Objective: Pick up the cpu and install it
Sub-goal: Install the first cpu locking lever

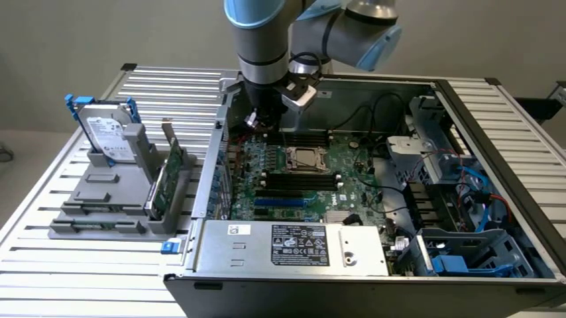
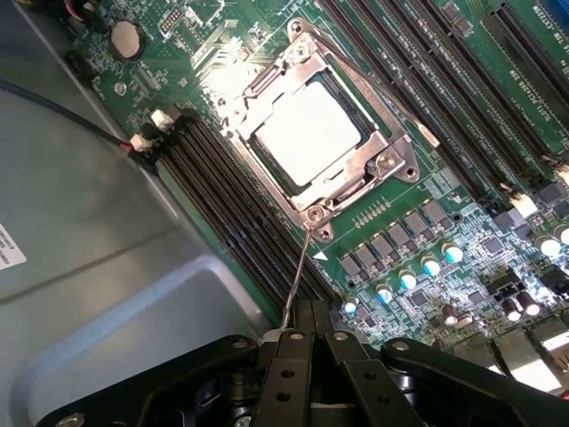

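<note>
And there is the small flat square cpu with the silvery top point(image 2: 307, 133), lying flat in the metal socket frame point(image 2: 397, 165) at the middle of the green motherboard point(image 1: 354, 192), frame edges closed around its rim. The black gripper point(image 1: 254, 124) hangs over the board at about eleven o'clock from the cpu point(image 1: 308, 159) in the exterior view, fingers point(image 2: 289, 356) pressed together with nothing between them. In the wrist view a thin steel lever rod point(image 2: 296, 280) runs from the socket's corner right up to the gripper point(image 2: 311, 336); contact cannot be told. Black memory slots point(image 2: 222, 196) lie just beside the socket. At six o'clock from the cpu sits the grey power supply box with its black label point(image 1: 301, 244). Out at nine o'clock, well apart on the slatted metal table point(image 1: 53, 265), a grey holder point(image 1: 106, 199) carries the upright silver hard drive with blue bracket point(image 1: 111, 139) and the thin green circuit card point(image 1: 168, 175)
</note>
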`<state>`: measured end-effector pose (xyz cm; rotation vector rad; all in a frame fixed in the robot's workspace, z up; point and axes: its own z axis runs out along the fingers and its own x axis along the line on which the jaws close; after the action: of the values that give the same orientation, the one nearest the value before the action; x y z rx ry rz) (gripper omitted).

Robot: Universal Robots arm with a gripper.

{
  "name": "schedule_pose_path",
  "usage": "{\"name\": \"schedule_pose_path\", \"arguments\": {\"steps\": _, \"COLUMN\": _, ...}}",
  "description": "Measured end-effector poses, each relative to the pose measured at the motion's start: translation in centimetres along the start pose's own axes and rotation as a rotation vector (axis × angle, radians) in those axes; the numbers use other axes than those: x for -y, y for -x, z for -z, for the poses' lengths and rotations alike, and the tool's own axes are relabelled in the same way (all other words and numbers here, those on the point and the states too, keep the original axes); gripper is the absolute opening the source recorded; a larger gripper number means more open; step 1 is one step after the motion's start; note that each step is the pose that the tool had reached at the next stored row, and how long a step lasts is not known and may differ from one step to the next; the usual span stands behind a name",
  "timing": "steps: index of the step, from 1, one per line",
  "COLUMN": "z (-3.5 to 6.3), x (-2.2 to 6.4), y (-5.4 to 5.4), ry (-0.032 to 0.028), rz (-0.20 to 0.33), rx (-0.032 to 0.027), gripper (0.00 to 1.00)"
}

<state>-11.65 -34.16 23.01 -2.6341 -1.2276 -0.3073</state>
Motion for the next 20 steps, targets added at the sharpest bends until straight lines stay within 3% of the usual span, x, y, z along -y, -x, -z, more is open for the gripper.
{"name": "schedule_pose_path", "arguments": {"steps": 9, "z": 0.13, "x": -0.56, "y": -0.6, "ry": 0.0165, "rz": 0.002, "rx": -0.0141, "gripper": 0.11}}
{"name": "schedule_pose_path", "arguments": {"steps": 20, "z": 0.09, "x": -1.12, "y": -1.1, "ry": 0.0433, "rz": 0.000, "rx": -0.0357, "gripper": 0.11}}
